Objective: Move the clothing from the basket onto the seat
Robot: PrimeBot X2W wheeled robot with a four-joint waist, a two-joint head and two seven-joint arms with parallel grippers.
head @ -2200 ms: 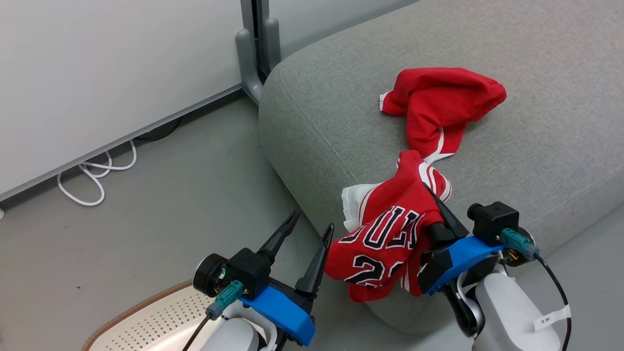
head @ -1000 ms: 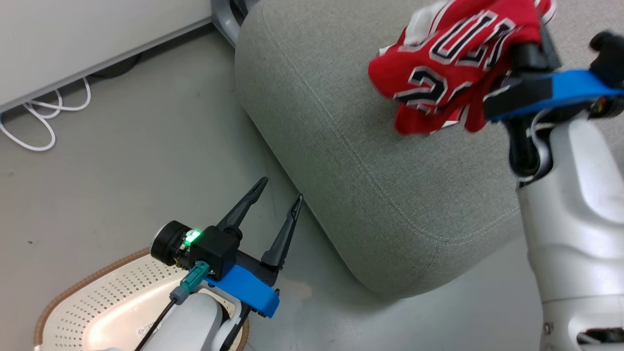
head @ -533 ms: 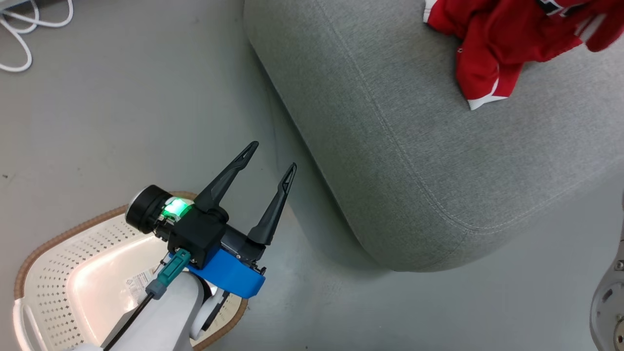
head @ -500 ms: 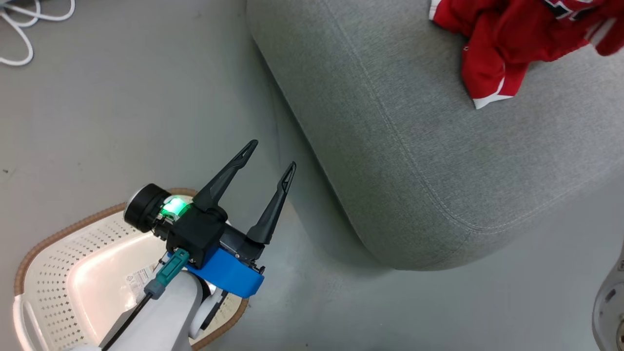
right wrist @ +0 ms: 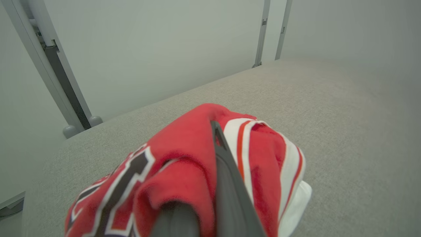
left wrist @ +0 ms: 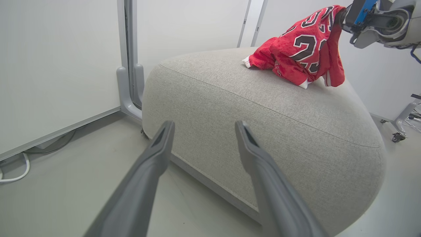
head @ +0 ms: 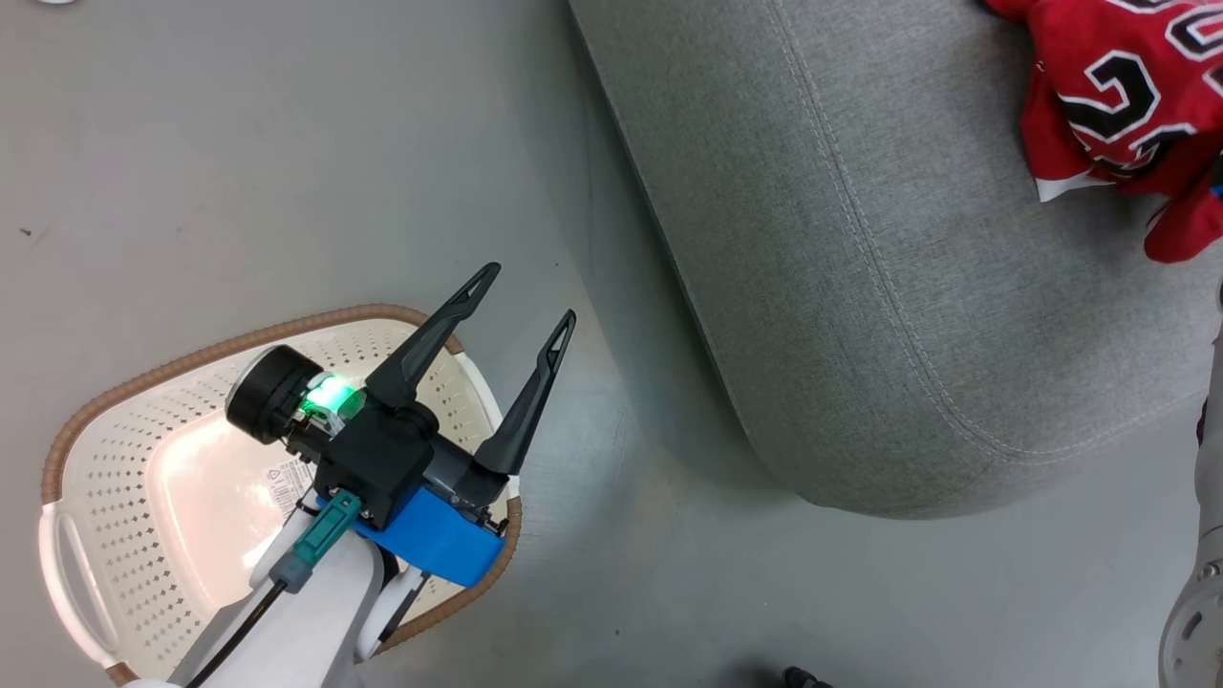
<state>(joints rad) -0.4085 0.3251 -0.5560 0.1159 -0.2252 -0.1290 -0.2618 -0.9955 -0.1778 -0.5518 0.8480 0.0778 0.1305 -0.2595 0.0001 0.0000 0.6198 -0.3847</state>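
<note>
Heads up on the release: your right gripper (right wrist: pixel 215 131) is pinched tight on the red jersey with black-and-white lettering (left wrist: pixel 302 49), holding its top bunched up in the air while the lower folds lie on the big grey woven sofa cushion (head: pixel 860 268). In the right wrist view the fabric wraps right over one finger, so I'd guess that when you let go and pull back it may snag and get dragged along. In the left wrist view one hem hangs near the cushion's rounded side, so a sloppy drop could let it slide to the floor. Your left gripper (head: pixel 527 292) is spread wide, holding nothing, over the corner of the cream perforated plastic basket with the brown rim (head: pixel 124 440). Turn the body carelessly and it could clip the basket or the cushion.
</note>
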